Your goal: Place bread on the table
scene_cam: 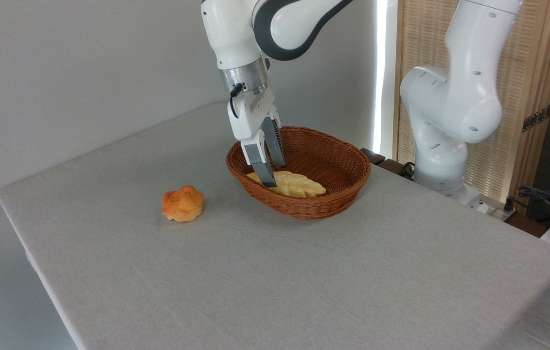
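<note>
Glossy white arm (pixel 450 104), rounded shells with dark grey bands at the joints. Small round recessed holes dotted over the bulbous lower segment. Brushed silver ring (pixel 245 80) at the wrist, below a white link. Short black cable (pixel 232 97) looped from the ring down to the white, boxy tool (pixel 275 174). Two flat grey fingers (pixel 260 163), long and narrow, the rear one ribbed on its face.

Your arm reaches steeply down, wrist tilted slightly, and its pincer (pixel 275 176) has both fingers (pixel 260 166) spread fully apart.
</note>
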You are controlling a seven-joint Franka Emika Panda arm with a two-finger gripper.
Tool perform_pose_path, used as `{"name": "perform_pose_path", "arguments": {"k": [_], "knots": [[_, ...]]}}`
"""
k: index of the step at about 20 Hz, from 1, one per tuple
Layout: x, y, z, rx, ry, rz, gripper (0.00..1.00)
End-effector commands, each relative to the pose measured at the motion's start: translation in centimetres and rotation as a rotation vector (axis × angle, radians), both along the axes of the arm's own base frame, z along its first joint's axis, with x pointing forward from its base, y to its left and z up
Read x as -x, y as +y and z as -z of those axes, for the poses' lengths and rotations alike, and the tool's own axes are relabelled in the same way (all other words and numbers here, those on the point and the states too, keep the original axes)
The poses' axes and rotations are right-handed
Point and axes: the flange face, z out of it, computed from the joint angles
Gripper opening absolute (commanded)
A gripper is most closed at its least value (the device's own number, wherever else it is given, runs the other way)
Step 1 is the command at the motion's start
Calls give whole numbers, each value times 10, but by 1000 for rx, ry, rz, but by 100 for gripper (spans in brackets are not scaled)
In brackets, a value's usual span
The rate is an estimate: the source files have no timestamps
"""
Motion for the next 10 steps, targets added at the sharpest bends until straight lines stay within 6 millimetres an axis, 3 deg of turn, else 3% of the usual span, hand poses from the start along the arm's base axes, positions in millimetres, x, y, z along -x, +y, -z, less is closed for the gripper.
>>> {"name": "perform_pose_path", "arguments": {"k": [1,6,10], "knots": [[4,-5,3,-4,-23,38,88],[-1,-3,12,-43,-69,81,97],[0,-4,12,-45,-72,84,93]]}}
